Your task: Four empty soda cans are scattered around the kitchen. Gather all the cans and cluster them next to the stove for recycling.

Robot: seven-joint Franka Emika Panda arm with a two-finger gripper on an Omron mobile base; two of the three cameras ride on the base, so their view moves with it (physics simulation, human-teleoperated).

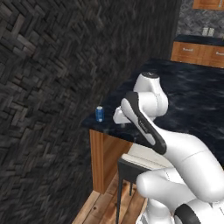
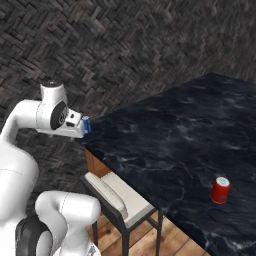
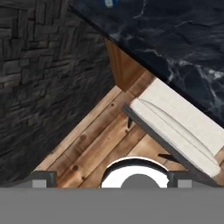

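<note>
A blue soda can (image 1: pixel 99 114) stands upright at the near left corner of the black marble counter (image 1: pixel 192 100). In the right base view this blue can (image 2: pixel 87 124) peeks out from behind my white hand (image 2: pixel 70 126), which hovers just off that counter corner. A red soda can (image 2: pixel 220 190) stands near the counter's front edge, far to the right. My gripper (image 3: pixel 111 180) is open, fingertips (image 3: pixel 42 178) wide apart, nothing between them, pointing down at the floor. The blue can (image 3: pixel 109 3) sits at the top edge of the hand view. The stove is out of view.
A dark-framed stool with a white cushion (image 1: pixel 144 159) (image 2: pixel 117 195) (image 3: pixel 175 127) is tucked under the counter edge, right below my hand. A dark brick wall (image 1: pixel 43 87) runs along the left. Wooden cabinets (image 1: pixel 197 52) stand at the far back right. The floor is wood planks (image 3: pixel 92 144).
</note>
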